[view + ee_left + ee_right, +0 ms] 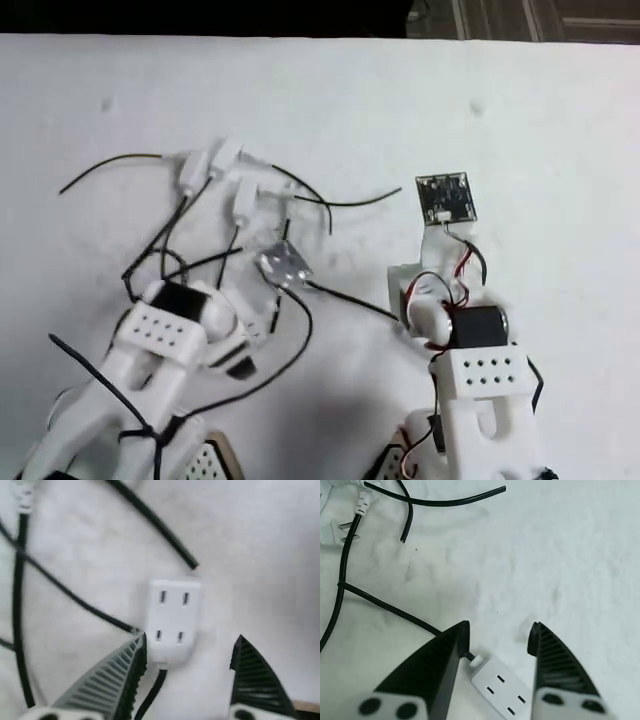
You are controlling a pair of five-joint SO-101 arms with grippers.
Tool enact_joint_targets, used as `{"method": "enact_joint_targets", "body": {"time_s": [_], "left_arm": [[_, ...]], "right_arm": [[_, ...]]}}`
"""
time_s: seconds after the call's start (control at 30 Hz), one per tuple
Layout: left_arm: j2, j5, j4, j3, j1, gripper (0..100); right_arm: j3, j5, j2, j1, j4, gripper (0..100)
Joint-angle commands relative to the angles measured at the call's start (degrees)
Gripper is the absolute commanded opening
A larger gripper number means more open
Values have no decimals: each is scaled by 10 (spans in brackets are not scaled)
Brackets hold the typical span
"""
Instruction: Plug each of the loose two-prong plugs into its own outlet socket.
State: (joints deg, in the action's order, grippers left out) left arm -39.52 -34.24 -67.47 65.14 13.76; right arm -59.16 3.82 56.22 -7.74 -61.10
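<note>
A white outlet block [172, 625] with two pairs of slots lies on the white table between the fingers of my left gripper [190, 642], which is open; the grey finger [125, 675] nearly touches the block's side. My right gripper [499, 632] is also open, just above a second white outlet block [500, 682] on a black cord. A loose white two-prong plug [340, 530] lies farther off. In the high view, white plugs [190, 175] [245, 200] with black cords lie beyond the left arm [165, 335].
Black cords [300, 330] loop over the table between and around the arms, with loose cut ends [502, 489] [192, 564]. The right arm [480, 380] stands at the lower right. The far half of the table [330, 90] is bare white.
</note>
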Motion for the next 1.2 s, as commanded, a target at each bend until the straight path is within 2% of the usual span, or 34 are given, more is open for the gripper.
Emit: {"method": "enact_joint_targets", "body": {"time_s": [0.0, 0.13, 0.27, 0.47, 0.7, 0.87, 1.07, 1.17], "left_arm": [[-18, 33, 5, 4, 56, 279], [-22, 45, 0, -10, 52, 280], [-22, 43, -8, -37, 2, 280], [-18, -28, -5, -33, -50, 280], [-17, -20, 47, 31, 11, 275], [-17, 38, 59, 30, 22, 274], [-17, 72, 62, 29, 70, 179], [-18, 113, 74, 15, 88, 173]], "right_arm": [[4, 6, 7, -3, 9, 190], [4, 6, 7, -3, 9, 190], [4, 6, 7, -3, 8, 190], [4, 6, 7, -3, 8, 190], [4, 6, 7, -3, 8, 190], [4, 6, 7, -2, 7, 190], [4, 6, 7, -2, 7, 190], [4, 6, 7, -2, 7, 190]]}}
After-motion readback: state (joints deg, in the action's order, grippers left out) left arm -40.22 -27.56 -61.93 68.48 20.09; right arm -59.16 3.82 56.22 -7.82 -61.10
